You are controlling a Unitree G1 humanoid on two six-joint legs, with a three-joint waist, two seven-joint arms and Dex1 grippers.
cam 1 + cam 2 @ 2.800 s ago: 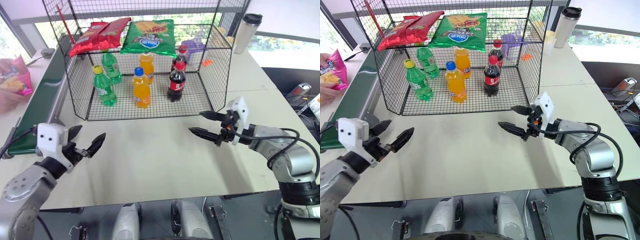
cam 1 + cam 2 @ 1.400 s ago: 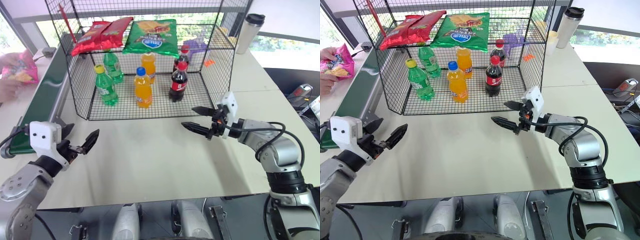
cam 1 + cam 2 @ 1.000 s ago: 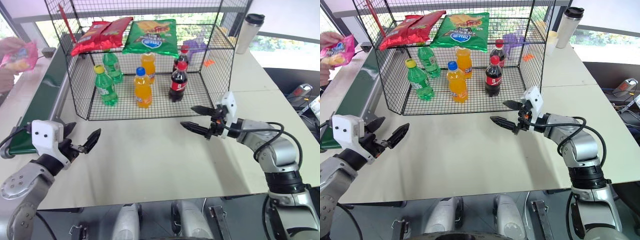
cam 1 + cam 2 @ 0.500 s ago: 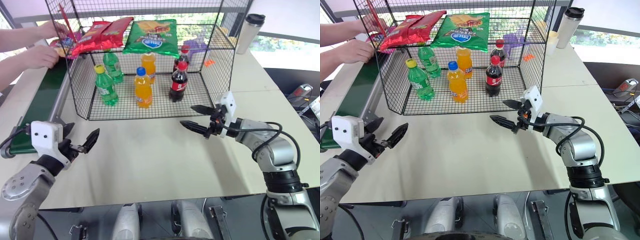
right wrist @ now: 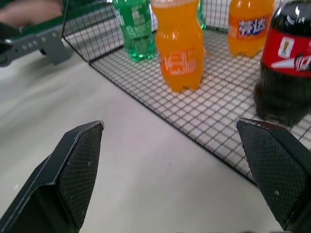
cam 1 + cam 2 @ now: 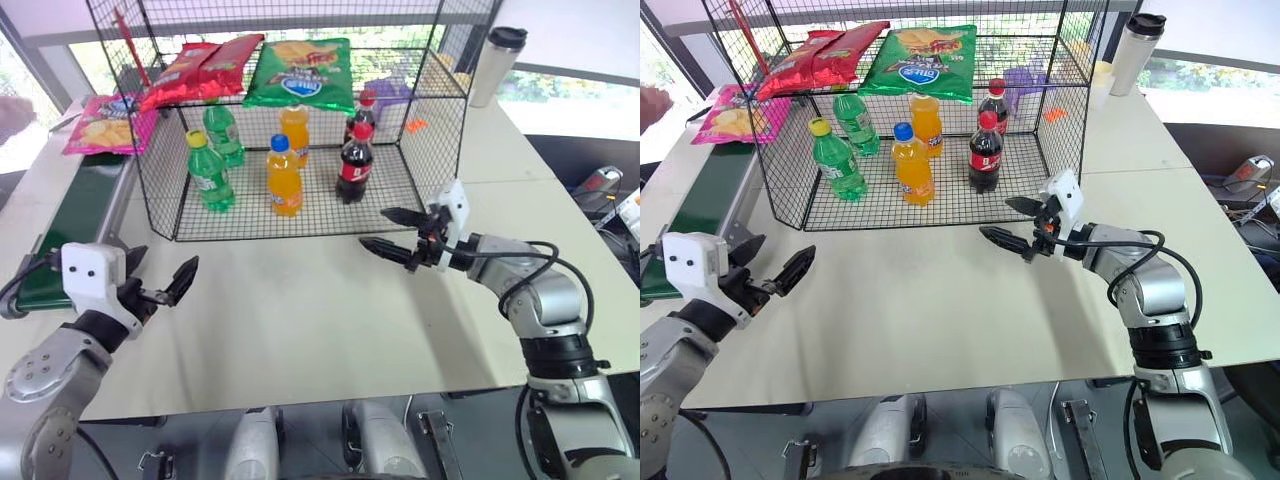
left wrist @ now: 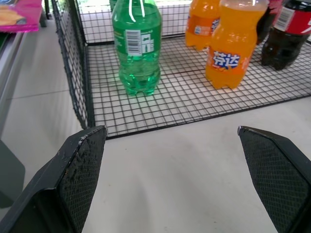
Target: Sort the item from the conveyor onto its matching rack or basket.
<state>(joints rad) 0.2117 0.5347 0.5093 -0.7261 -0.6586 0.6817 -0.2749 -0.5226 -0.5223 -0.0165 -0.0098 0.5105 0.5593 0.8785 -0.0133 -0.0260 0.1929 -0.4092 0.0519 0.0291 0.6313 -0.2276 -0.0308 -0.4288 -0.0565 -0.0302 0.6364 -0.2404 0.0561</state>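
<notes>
The item, a magenta-pink crisp bag, lies flat on the far end of the dark-green conveyor, just left of the black wire rack. On the rack's upper shelf lie red bags and a green bag. My left gripper hovers open over the table near the conveyor's near end, far from the bag. My right gripper is open too, level, just in front of the rack's front right corner. The left wrist view catches a corner of the pink bag.
Green, orange and cola bottles stand on the rack's lower floor. A person's hand is at the far left edge. A steel tumbler stands behind the rack's right side. Devices lie at the right table edge.
The person's hands, holding the pink bag by the rack's top left corner, have laid it on the conveyor and drawn back left. Both grippers stay open and have shifted slightly.
</notes>
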